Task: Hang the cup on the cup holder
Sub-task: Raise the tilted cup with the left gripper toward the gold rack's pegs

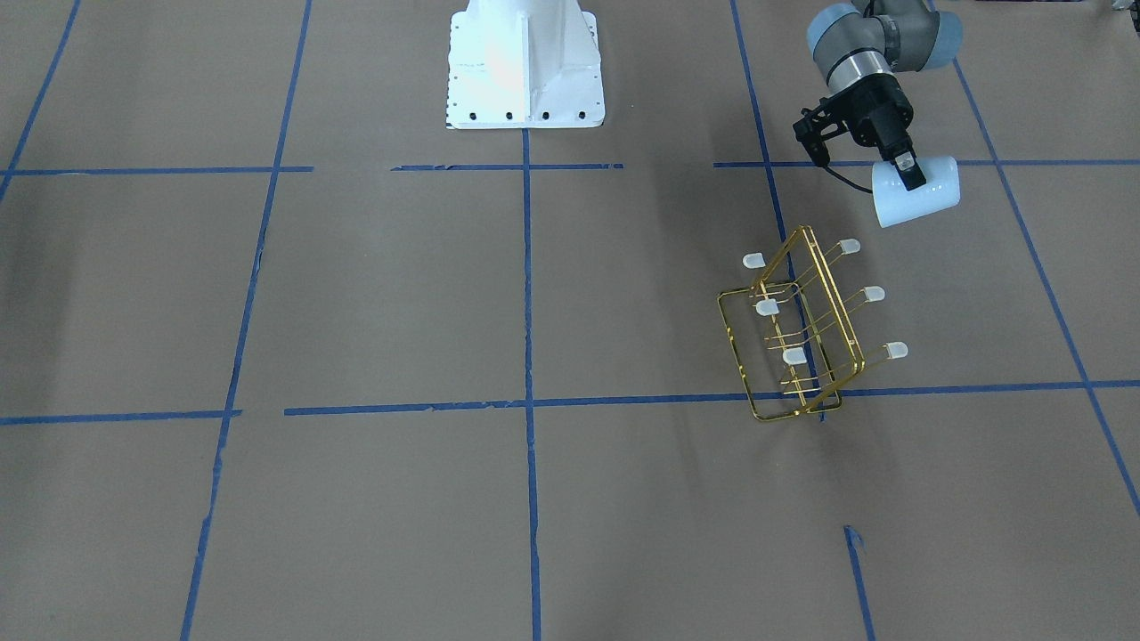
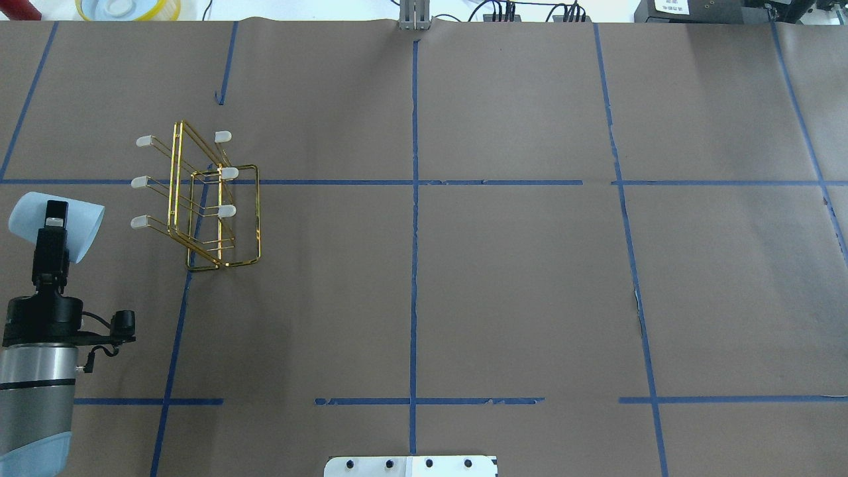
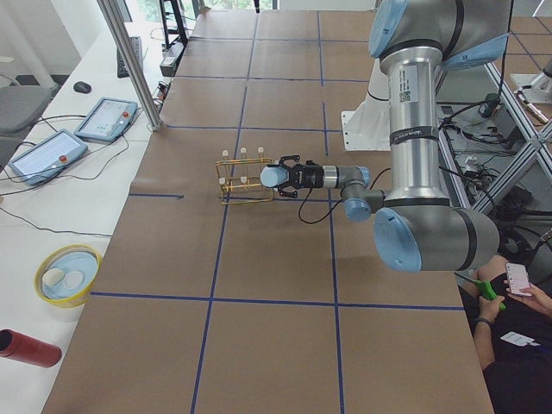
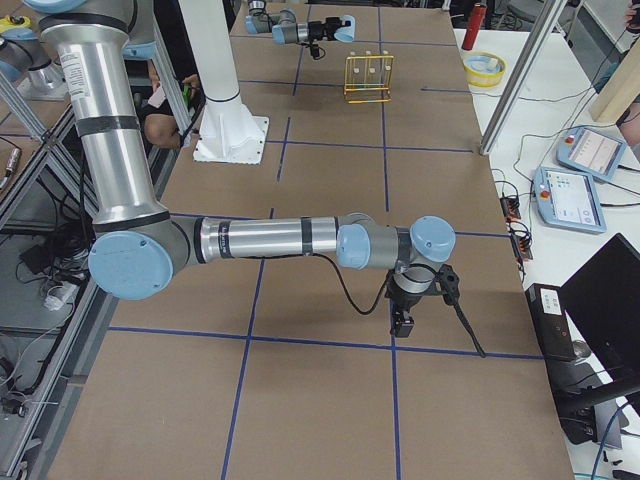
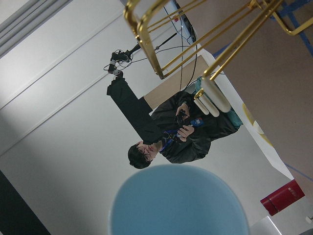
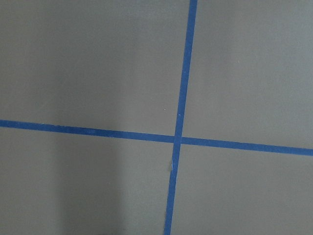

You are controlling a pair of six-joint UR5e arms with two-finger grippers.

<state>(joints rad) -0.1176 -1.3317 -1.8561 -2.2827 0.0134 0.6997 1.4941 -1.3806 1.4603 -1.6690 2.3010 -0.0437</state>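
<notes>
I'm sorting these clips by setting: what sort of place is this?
Probably a robotics lab: a brown-paper-covered table gridded with blue tape, teach pendants on the side bench, and an operator nearby.

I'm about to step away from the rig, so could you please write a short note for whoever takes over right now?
Left gripper: shut on the cup, held off the table and tipped on its side.
Right gripper: over bare table, far from the job; open or shut cannot be told.
Rack: stands upright on the table, beside the cup and apart from it; all six prongs are bare.
Done: the cup is picked up and brought near the rack.
Left: line the cup's mouth up with a prong, slide it on, release and back away.
</notes>
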